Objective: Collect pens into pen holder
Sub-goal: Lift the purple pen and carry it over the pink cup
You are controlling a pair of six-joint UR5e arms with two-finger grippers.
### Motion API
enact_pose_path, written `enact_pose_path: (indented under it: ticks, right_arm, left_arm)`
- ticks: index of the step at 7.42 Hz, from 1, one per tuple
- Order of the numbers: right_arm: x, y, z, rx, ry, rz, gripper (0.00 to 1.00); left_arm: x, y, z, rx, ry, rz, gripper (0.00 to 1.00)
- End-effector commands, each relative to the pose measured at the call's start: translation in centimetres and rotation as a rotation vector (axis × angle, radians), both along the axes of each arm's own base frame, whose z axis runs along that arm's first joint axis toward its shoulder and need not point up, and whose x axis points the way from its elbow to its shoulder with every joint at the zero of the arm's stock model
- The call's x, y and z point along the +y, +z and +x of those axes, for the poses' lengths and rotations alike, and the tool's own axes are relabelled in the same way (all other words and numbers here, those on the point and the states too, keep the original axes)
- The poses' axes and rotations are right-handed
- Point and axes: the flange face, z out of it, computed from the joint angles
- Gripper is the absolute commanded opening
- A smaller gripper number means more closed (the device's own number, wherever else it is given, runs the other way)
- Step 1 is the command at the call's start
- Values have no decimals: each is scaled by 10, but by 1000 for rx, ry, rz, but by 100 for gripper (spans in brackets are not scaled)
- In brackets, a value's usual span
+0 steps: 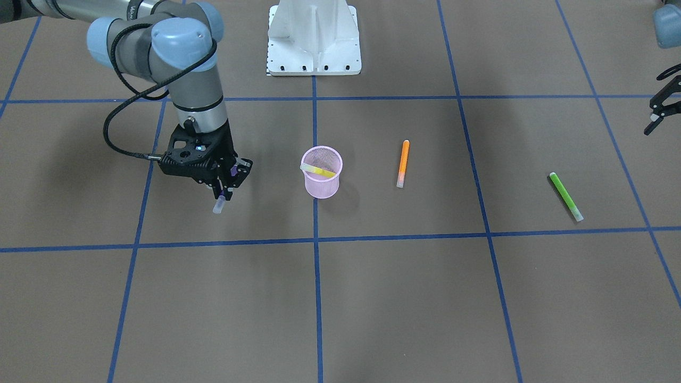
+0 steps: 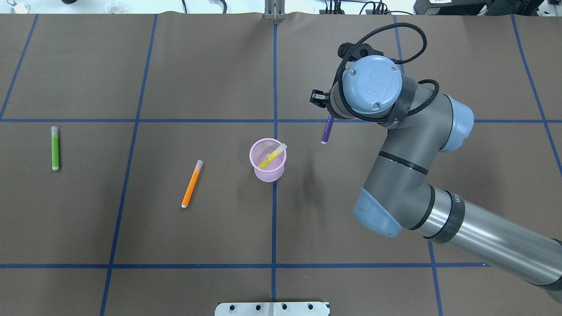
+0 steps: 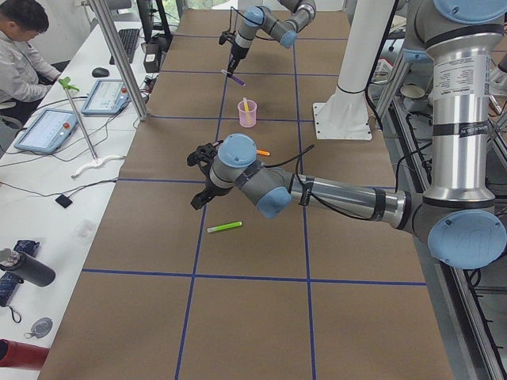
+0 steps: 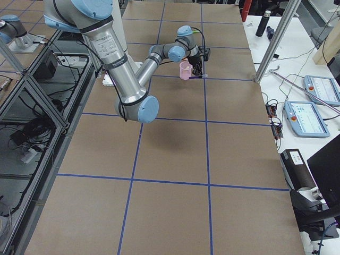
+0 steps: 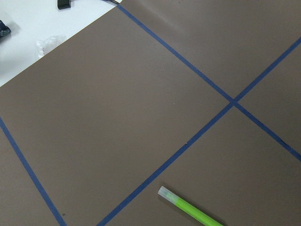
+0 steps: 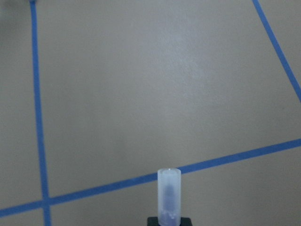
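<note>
The pink mesh pen holder (image 1: 321, 188) (image 2: 268, 174) stands upright near the table's middle with the yellow pen (image 1: 319, 170) (image 2: 272, 156) leaning inside it. My right gripper (image 1: 226, 186) hangs above the table beside the holder, shut on the purple pen (image 2: 326, 131), whose pale cap (image 6: 168, 195) points sideways. The orange pen (image 1: 403, 163) (image 2: 192, 183) lies flat on the holder's other side. Farther out lies the green pen (image 1: 566, 197) (image 2: 55, 148) (image 5: 190, 212). My left gripper (image 1: 659, 109) hovers open and empty past the green pen.
The white robot base (image 1: 314, 37) (image 2: 272, 308) stands at the table's robot-side edge. Blue tape lines grid the brown table. In the exterior left view a person (image 3: 24, 47) sits at a side desk with tablets.
</note>
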Motion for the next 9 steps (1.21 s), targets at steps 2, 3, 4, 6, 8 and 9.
enact_pose_path:
  ticks: [2,3,4,6,8,9]
  right_arm:
    - [39,-72,-45,-123,226,52,0]
    - [51,-77,-59,-124,252,76,0]
    - [69,-74,-76,-107,251,102,0]
    - [84,-69,-92,-87,245,120,15]
    - [92,-53,-112,-23,241,155,97]
    - [92,-56,-110,-26,236,157,99]
  left_arm:
    - [-2,17,3,-5,7,-28,100]
    - [-3,16,6,-5,13,-27,100]
    - [-3,18,6,-6,14,-31,100]
    - [-4,23,7,-8,16,-38,100]
    - [-4,23,7,-8,16,-38,100]
    - [-4,23,7,-8,16,-38,100]
